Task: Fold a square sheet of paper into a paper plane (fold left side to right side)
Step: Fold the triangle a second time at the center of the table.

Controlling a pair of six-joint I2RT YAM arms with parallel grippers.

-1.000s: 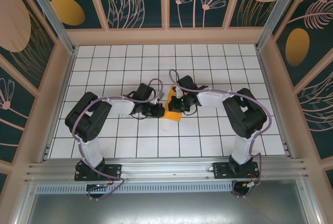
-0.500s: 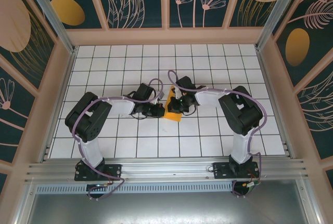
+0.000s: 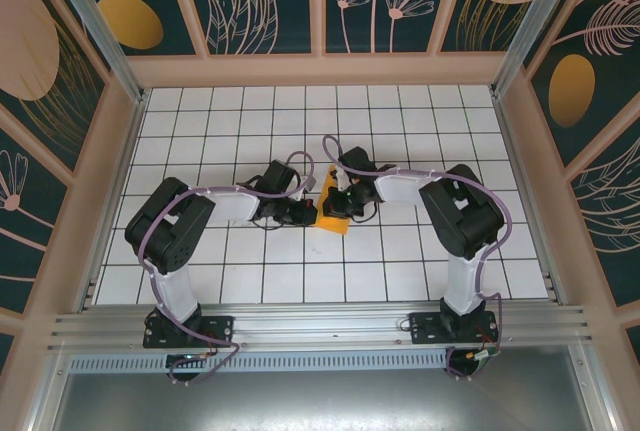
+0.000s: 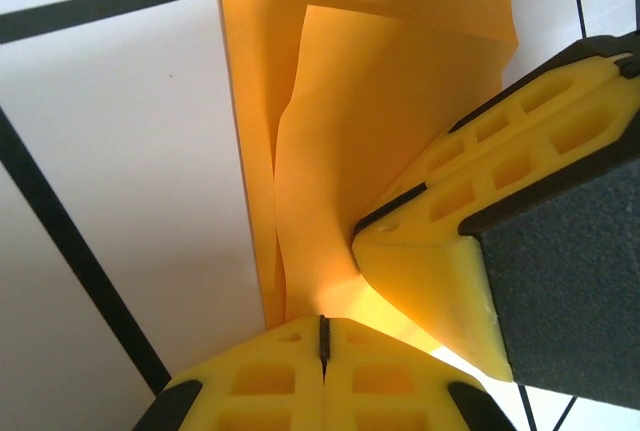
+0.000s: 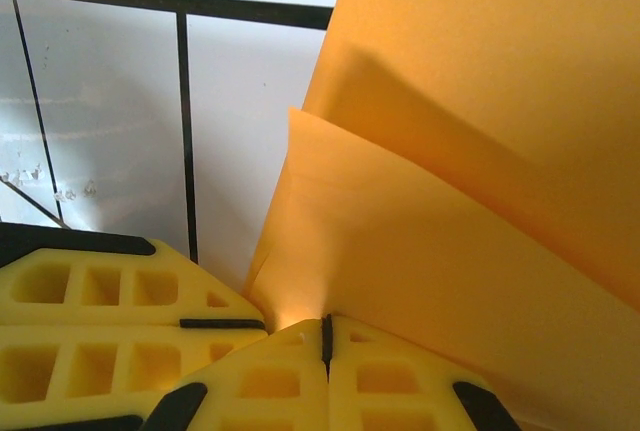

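Now, left gripper [image 4: 322,351]: clamped on the square sheet of paper [image 4: 340,151].
Right gripper [image 5: 326,346]: pinching it too.
Risk: if I pull unevenly, it tears or creases askew.

The paper [image 3: 334,217] lies on the table [image 3: 200,141] near its middle, a little toward the near edge. The left gripper [image 3: 306,213] sits at the paper's left edge. The right gripper [image 3: 341,201] sits over the paper's middle, just beside the left one and to its right. In both wrist views 1 paper layer lies folded over another, and each gripper's tips meet on a paper edge.
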